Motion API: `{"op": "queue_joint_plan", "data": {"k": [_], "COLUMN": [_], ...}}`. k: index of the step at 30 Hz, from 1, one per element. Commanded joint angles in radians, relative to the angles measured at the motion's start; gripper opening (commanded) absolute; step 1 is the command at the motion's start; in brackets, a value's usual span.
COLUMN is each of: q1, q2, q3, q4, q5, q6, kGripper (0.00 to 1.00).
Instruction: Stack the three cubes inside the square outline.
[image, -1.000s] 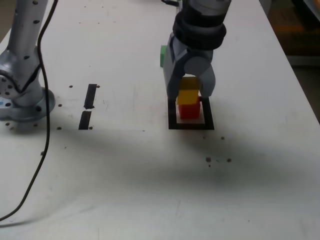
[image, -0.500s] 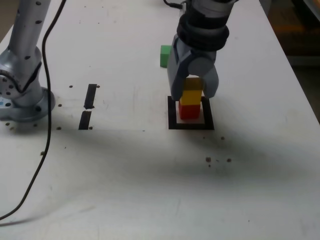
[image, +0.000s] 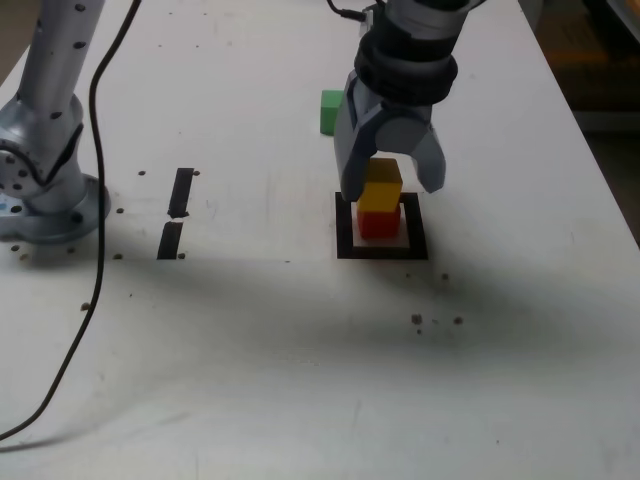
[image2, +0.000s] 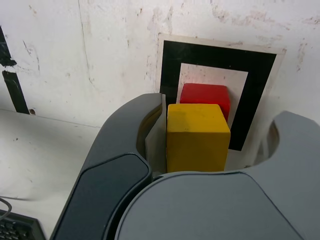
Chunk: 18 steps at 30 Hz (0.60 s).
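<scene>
Exterior view first: I have the end effector (image: 393, 190) reaching down over the black square outline (image: 345, 240), its jaws parted on either side of the yellow cube (image: 380, 187). That cube sits on top of the red cube (image: 379, 223), which rests on the white centre, inside the black border. The green cube (image: 329, 113) is well apart from the stack, beyond the outline and partly hidden behind the jaw on the exterior view's left. Over toward the exterior view's left, two short black tape strips (image: 181, 192) lie on the white bench (image: 270, 360), and a thin dark cable (image: 97, 200) hangs across my picture in front of the pale, speckled arm section (image: 50, 130).

Wrist view next: I see the yellow cube up close between the jaws, with one jaw right next to it and a visible gap between it and the other, so I read the end effector as released. The red cube shows partly past it, within the black border. I cannot find the green cube in this view. Part of a black keyboard (image2: 19, 227) shows at a corner.
</scene>
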Motion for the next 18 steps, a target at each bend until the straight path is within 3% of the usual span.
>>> {"op": "queue_joint_plan", "data": {"k": [1,8,14,18], "q1": [0.002,0.01,0.024,0.038], "q2": [-0.008,-0.057,-0.079,-0.105], "q3": [-0.008,-0.044,-0.085,-0.082], "q4": [0.003,0.066,0.094,0.137], "q5": [0.008,0.051,0.051,0.071], "q6": [0.003,0.033,0.058,0.055], "kGripper": [1.0,1.0,1.0,1.0]}}
